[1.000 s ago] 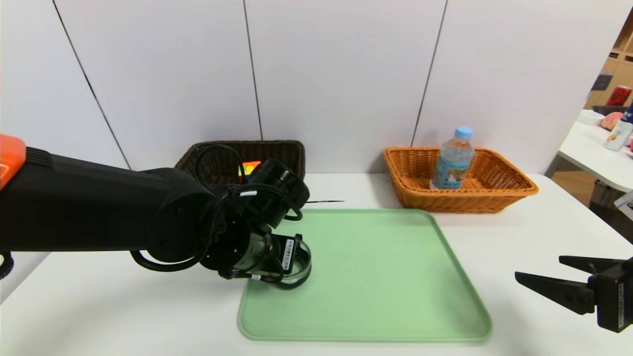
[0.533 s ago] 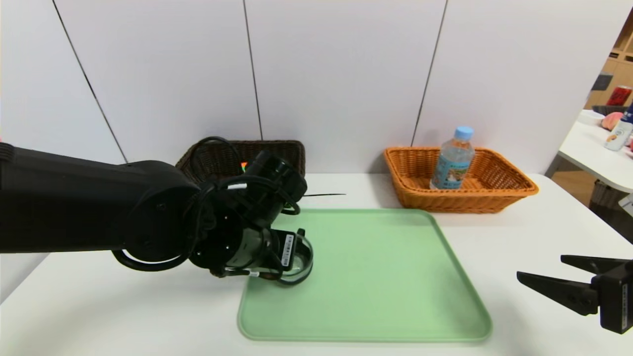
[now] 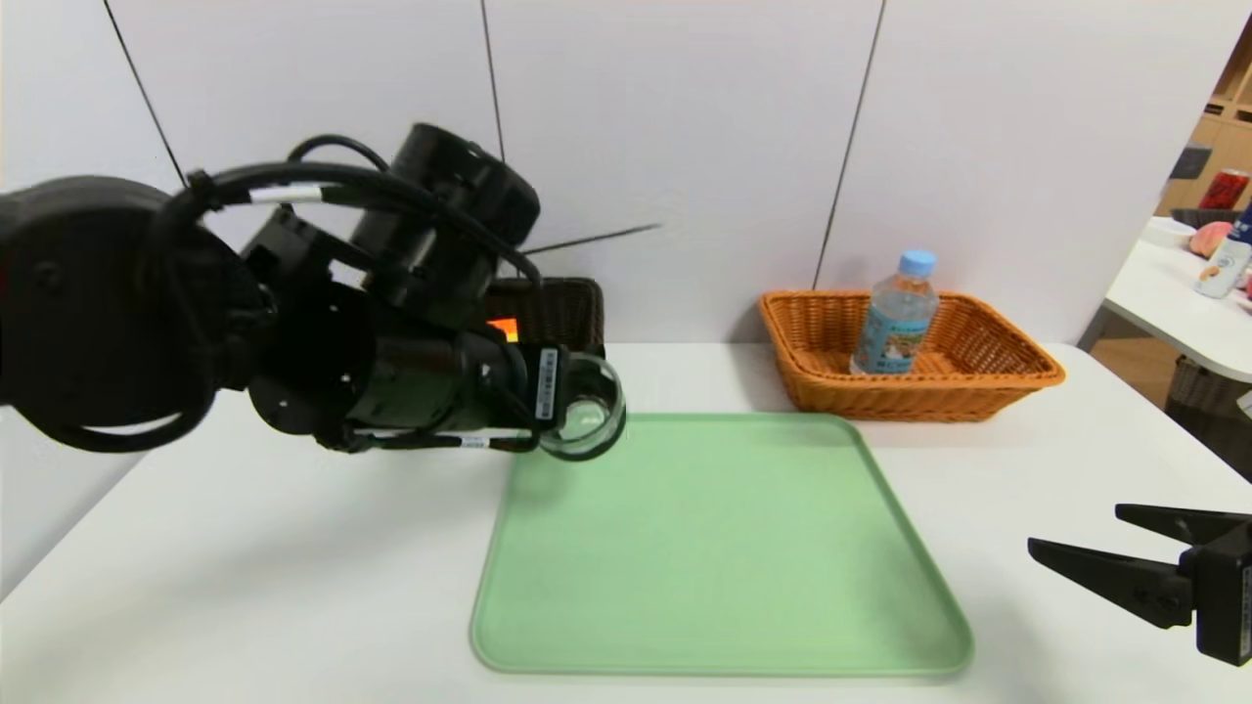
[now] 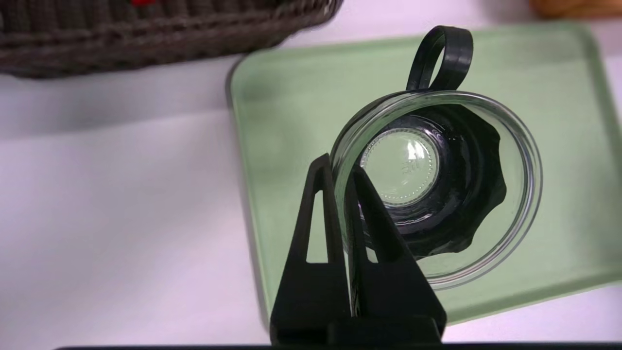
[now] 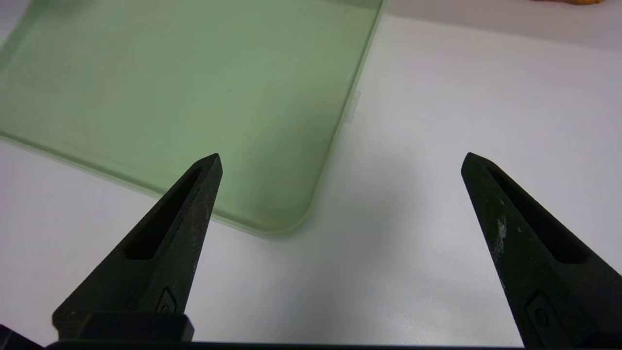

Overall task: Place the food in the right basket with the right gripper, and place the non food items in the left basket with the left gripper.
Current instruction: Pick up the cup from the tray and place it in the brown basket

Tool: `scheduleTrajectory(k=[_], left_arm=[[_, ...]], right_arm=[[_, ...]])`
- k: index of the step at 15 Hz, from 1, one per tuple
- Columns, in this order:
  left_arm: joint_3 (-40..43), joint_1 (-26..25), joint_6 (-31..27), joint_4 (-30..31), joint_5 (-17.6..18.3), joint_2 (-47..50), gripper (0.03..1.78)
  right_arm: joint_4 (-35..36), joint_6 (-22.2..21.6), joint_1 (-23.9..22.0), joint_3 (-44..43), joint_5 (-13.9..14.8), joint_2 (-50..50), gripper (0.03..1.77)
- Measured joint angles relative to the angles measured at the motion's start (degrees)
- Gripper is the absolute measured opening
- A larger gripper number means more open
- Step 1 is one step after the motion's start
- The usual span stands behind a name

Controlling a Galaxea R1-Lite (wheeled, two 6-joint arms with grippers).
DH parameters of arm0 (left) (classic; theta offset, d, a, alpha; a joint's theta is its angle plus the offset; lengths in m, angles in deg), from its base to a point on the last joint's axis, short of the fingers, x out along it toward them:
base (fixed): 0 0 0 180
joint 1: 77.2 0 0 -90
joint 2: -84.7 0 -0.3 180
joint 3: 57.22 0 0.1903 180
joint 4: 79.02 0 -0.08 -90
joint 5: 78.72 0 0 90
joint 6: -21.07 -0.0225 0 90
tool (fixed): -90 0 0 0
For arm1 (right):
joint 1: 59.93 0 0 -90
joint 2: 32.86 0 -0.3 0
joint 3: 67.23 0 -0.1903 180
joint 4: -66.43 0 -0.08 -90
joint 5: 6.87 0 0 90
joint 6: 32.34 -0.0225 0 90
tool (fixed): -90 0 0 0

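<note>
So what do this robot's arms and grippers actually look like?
The left arm is black and chunky, with rounded joints, looping black cables with small white tags, and a barcode-style label near its gripper. The left gripper has black, tapering fingers with cut-out slots. The right gripper matches, with pale scuffs on one finger.

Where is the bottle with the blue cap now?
In the head view, the bottle stands inside the orange-brown basket, on the robot's right, behind the green tray.
</note>
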Motion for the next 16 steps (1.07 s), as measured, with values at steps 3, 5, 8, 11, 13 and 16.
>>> scheduleTrajectory(k=[3,5,8,11,13,16], left_arm=[[-6.12,-3.69,-2.50,0.22,2.67,0.09,0.09],[-10.50,-7.01,-4.35,0.27,3.84,-1.71,0.09],[-15.68,-11.69,-6.56,0.16,4.24,-5.81,0.09],[-20.03,-15.34,-7.94,0.24,4.30,-11.13,0.09],[-23.17,-16.87,-8.05,0.27,4.30,-14.98,0.09],[-27.50,-18.25,-7.94,0.35,4.30,-20.75,0.09]], right_arm=[[-0.02,0.00,0.02,0.06,0.06,-0.33,1.70],[-0.02,0.00,0.00,0.06,0.11,-0.38,1.70],[-0.10,0.00,-0.04,0.09,0.09,-0.33,1.70],[-0.11,0.02,-0.11,0.11,0.09,-0.18,1.70],[-0.11,0.00,-0.20,0.16,0.06,-0.07,1.70],[-0.11,0.00,-0.39,0.16,0.09,0.00,1.70]])
